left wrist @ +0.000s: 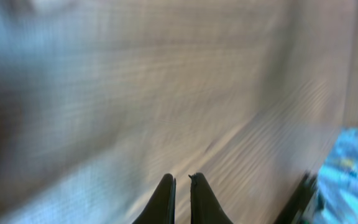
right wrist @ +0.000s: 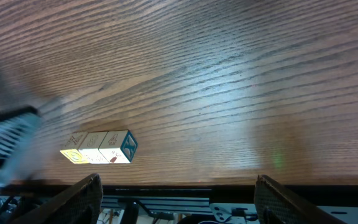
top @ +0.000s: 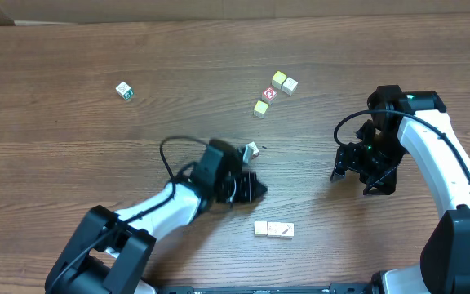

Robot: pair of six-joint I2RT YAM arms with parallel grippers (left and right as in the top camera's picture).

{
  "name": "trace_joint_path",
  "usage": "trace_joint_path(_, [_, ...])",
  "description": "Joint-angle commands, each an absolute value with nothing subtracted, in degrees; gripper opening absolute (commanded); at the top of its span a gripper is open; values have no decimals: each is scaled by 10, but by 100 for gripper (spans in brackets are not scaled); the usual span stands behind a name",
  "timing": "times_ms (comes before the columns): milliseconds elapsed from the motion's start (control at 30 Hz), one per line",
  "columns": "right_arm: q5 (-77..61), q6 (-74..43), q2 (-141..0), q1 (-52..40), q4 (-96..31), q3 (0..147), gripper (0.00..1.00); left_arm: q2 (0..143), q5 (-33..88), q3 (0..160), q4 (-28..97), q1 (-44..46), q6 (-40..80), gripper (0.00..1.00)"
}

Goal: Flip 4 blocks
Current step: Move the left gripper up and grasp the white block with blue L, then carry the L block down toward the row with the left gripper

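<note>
Your left hand [top: 255, 186] is sitting low over the table [top: 72, 163] near the middle. Its fingers [left wrist: 166, 200] are pressed together and pinching nothing (the wrist view is smeared, but the tips are all but meeting). One pale block [top: 251, 149] is resting on the wood just beside this hand, on its far side; you cannot tell whether they are touching.

Four more blocks [top: 278, 79] are lying farther back and to the right. Two are touching each other and a third is lying nearer the arms, with the ring cube [top: 269, 95] between them.

Your right hand [top: 356, 178] is hanging at the right side, well apart from every block, its fingers spread wide with only bare wood in the gap (its own camera is showing this plainly).

A row [top: 273, 230] of small cubes is lying by the near edge, between the two arms. A pale cube [top: 123, 90] is sitting alone at the far left.
</note>
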State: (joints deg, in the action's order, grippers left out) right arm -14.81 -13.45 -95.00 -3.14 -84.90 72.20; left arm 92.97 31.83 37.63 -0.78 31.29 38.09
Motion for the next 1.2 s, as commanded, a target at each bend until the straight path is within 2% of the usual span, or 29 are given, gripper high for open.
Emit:
trace_joint_path(0, [-151,-133,-950,-32,-847,727,80,933,259,492,82,291,328,4])
trace_joint_path(100, [-152,-133,-950,-32,-847,727,82,937,184,570,177,289,300,16])
trace_joint_path(133, [-151,-133,-950,-32,-847,727,83,940,156,596,209,289,294,22])
trace_joint_path(200, [-151,-133,-950,-32,-847,727,84,951,110,646,263,289,281,43])
trace_joint_path(267, [-151,-133,-950,-32,-845,727,85,965,90,685,302,288,265,57])
trace_joint_path(367, [-151,-133,-950,-32,-843,727,86,997,78,736,351,288,235,67])
trace_joint_path(433, [-151,-132,-950,-32,-844,727,87,1022,79,759,372,288,214,66])
trace_joint_path(500, [-151,-132,-950,-32,-844,727,87,1051,79,778,388,288,190,60])
trace_joint_path(600, [-151,-132,-950,-32,-844,727,87,1102,90,796,392,288,141,62])
trace_joint_path(733, [-151,-132,-950,-32,-844,727,87,1133,92,803,399,288,156,63])
trace_joint_path(833, [-151,-132,-950,-32,-843,727,87,1150,92,803,403,288,190,60])
trace_joint_path(900, [-151,-132,-950,-32,-843,727,87,1159,93,803,406,288,219,54])
trace_joint_path(967, [-151,-132,-950,-32,-843,727,87,1164,103,803,407,288,241,42])
trace_joint_path(1167, [-151,-132,-950,-32,-843,727,87,1166,114,802,407,288,286,28])
